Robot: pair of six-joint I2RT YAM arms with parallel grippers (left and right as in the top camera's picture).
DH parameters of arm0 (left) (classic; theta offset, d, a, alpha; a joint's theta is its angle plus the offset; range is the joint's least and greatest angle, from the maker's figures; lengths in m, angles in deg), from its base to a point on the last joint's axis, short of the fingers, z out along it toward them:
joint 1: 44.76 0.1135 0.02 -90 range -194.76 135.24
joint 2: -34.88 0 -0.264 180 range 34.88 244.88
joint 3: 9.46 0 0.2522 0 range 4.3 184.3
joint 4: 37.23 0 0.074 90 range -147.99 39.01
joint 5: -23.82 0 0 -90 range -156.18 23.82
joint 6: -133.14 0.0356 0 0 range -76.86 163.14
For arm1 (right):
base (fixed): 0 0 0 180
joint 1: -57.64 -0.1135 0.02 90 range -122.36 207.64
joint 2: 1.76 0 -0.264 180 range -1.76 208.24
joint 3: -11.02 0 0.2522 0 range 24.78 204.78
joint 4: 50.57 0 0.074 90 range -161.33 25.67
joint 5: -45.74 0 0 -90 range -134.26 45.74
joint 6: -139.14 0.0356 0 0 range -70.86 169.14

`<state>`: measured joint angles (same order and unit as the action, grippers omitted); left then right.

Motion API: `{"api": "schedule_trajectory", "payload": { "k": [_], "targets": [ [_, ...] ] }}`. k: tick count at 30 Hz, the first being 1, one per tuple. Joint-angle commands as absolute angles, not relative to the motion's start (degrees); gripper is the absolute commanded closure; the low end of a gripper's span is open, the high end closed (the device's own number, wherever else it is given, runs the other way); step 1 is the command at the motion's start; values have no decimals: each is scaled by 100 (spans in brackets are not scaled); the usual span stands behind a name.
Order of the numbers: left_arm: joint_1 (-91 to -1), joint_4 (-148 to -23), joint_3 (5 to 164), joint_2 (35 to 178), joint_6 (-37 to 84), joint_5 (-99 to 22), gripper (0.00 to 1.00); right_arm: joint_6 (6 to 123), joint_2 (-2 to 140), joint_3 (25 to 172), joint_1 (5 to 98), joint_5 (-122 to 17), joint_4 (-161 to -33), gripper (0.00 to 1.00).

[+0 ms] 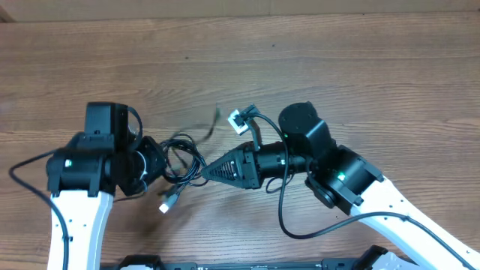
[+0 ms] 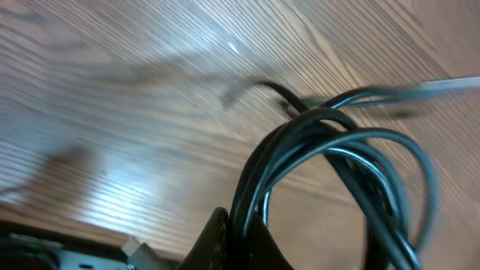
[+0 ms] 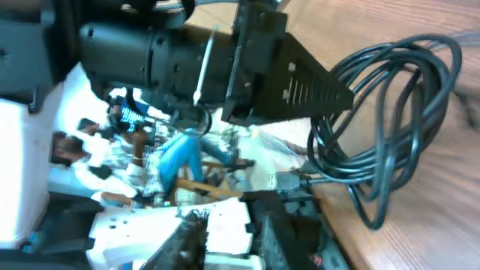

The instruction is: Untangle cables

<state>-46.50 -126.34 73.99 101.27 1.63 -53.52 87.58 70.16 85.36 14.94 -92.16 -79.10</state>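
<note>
The cables (image 1: pixel 182 159) are thin black cords in a looped bundle held above the wooden table between my two arms. One silver-tipped plug (image 1: pixel 165 205) is below the bundle, and a loose cord end (image 1: pixel 214 124) is blurred above it. In the left wrist view my left gripper (image 2: pixel 251 225) is shut on several strands of the cables (image 2: pixel 337 150), which arc up and right from the pinch. My right gripper (image 1: pixel 201 174) points left at the bundle's right side. Its fingers (image 3: pixel 277 232) stand slightly apart in the right wrist view, with nothing between them and the cables (image 3: pixel 390 120) beyond.
Thicker black wires (image 1: pixel 289 221) hang from my right arm, and a white connector (image 1: pixel 238 120) sits near its wrist. The left arm's body (image 3: pixel 150 52) fills the upper part of the right wrist view. Bare wooden table (image 1: pixel 300 52) stretches beyond both arms.
</note>
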Motion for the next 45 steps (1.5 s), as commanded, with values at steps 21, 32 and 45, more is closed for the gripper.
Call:
{"api": "schedule_trajectory", "payload": {
  "k": [21,32,45],
  "targets": [
    [-4631,-12046,7377,10271,3185,-3907,96,9005,7093,8667,1527,-6631,-9673,34],
    [-4633,-11906,7377,10271,3107,-3913,96,9136,7130,8667,1527,-7162,-9252,42],
    [-4639,-11917,7377,10271,2324,-3907,96,9285,7150,8667,1009,-6779,-9040,49]
  ]
}}
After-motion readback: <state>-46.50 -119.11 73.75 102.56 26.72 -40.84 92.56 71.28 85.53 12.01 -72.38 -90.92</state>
